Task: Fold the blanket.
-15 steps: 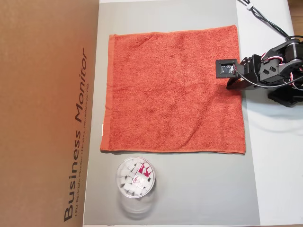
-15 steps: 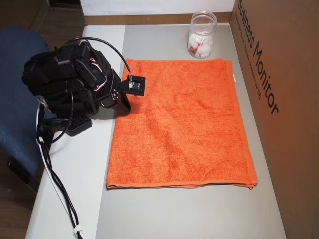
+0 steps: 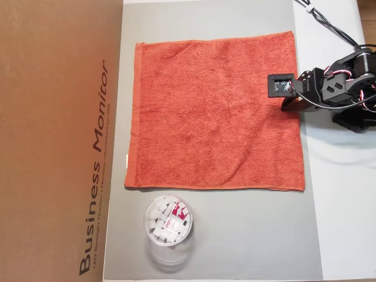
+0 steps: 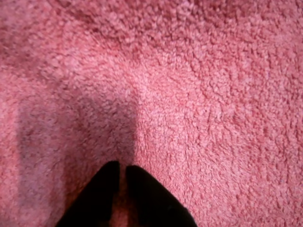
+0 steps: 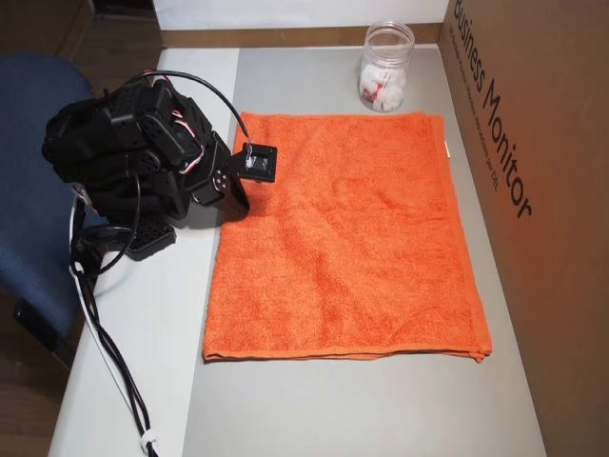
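Grey mat lying over white tabletop, flanked by brown cardboard box printed "Business Monitor"; blue chair standing beyond table edge in an overhead view. Blanket: orange-red terry, roughly square, lying flat on mat, folded double, layers showing at the edge; all four sides showing, flat hemmed band running along box-side edge, small white tag peeking out at that edge near one corner. Pile looking thick and looped in wrist view, with faint shallow creases only. Clear jar of white wrapped pieces standing on mat just beside one blanket edge, apart from it. Black arm crouching low beside opposite edge, camera module reaching in over blanket. Gripper: dark fingertips nearly meeting in wrist view, only a thin slit between, hovering close over or resting on terry near that edge; no cloth visibly pinched, contact not clear. Next fold judged as not begun: grasping of an edge, lifting and carrying across all remaining.
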Controlling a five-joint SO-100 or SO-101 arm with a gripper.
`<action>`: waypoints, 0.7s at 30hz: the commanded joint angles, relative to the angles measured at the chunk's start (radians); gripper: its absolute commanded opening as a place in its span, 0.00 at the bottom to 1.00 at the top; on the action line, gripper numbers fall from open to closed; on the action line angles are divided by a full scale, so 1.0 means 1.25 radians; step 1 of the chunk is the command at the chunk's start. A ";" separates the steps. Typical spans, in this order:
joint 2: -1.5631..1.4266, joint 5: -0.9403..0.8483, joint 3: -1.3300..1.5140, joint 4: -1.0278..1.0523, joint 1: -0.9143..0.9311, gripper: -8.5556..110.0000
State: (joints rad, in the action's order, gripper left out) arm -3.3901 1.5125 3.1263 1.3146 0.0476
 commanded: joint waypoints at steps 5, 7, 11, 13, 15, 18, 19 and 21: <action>-0.007 -0.006 0.006 0.005 -0.002 0.07; -0.007 -0.006 0.006 0.005 -0.002 0.07; -0.007 -0.006 0.006 0.005 -0.002 0.07; -0.007 -0.006 0.006 0.005 -0.002 0.07; -0.007 -0.006 0.006 0.005 -0.002 0.07; -0.007 -0.006 0.006 0.005 0.006 0.07; -0.007 -0.006 0.006 0.005 0.007 0.07; -0.007 -0.007 0.006 0.005 -0.004 0.07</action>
State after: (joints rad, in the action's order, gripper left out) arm -3.3901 1.5125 3.1263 1.3146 0.0476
